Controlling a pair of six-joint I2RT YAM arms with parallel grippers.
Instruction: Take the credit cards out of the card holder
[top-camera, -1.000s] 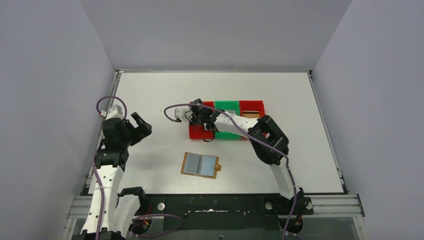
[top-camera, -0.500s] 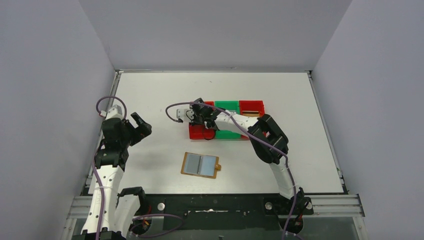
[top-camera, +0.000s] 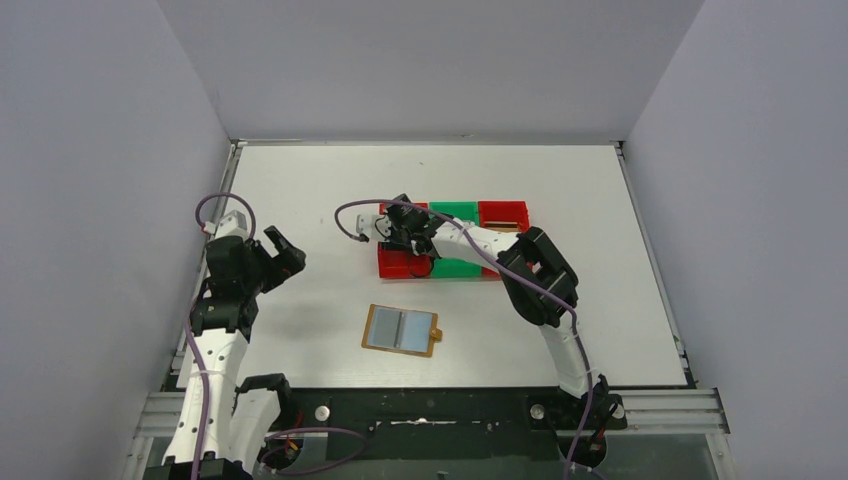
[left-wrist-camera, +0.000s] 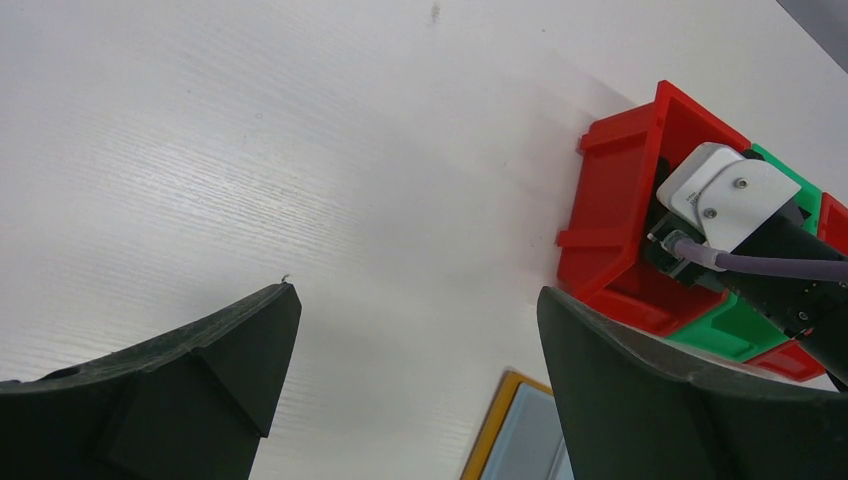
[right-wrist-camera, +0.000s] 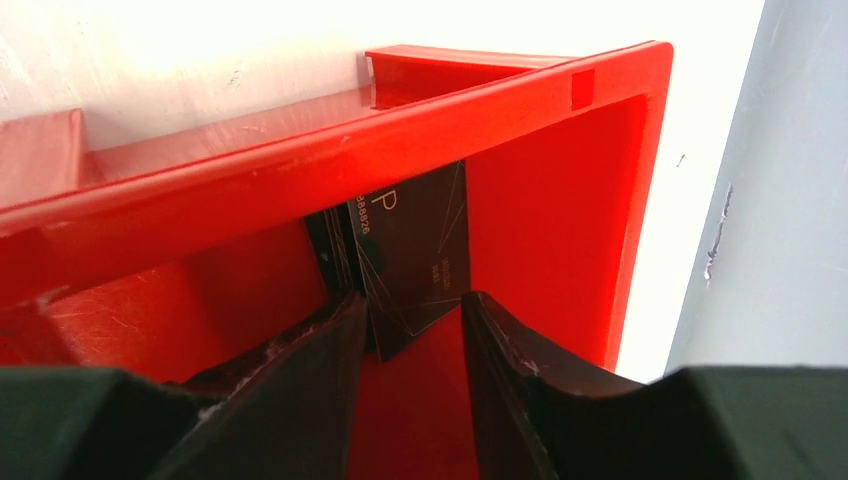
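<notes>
Right wrist view, to start: where is our black card (right-wrist-camera: 410, 260)?

We see it standing on a tilt inside the red bin (right-wrist-camera: 400, 150), its lower corner down between the fingers of our right end effector (right-wrist-camera: 415, 300). A gap shows between those fingers, so we cannot tell whether they pinch the card or merely flank it. We judge it is being dropped off there, sorted away from the holder.

And the card holder (top-camera: 401, 330)?

It lies spread flat on the bench (top-camera: 300, 180), near our bases, pale pockets up and well apart from the bins (top-camera: 455, 268). We see no card in it from above, which suggests we are near the end.

Why is our left end effector (left-wrist-camera: 415, 295) off to the side?

Its fingers are wide apart over bare bench, holding nothing. We reckon it waits there to leave the right arm (top-camera: 540, 290) room, ready to pin the holder if another card needs pulling.
</notes>
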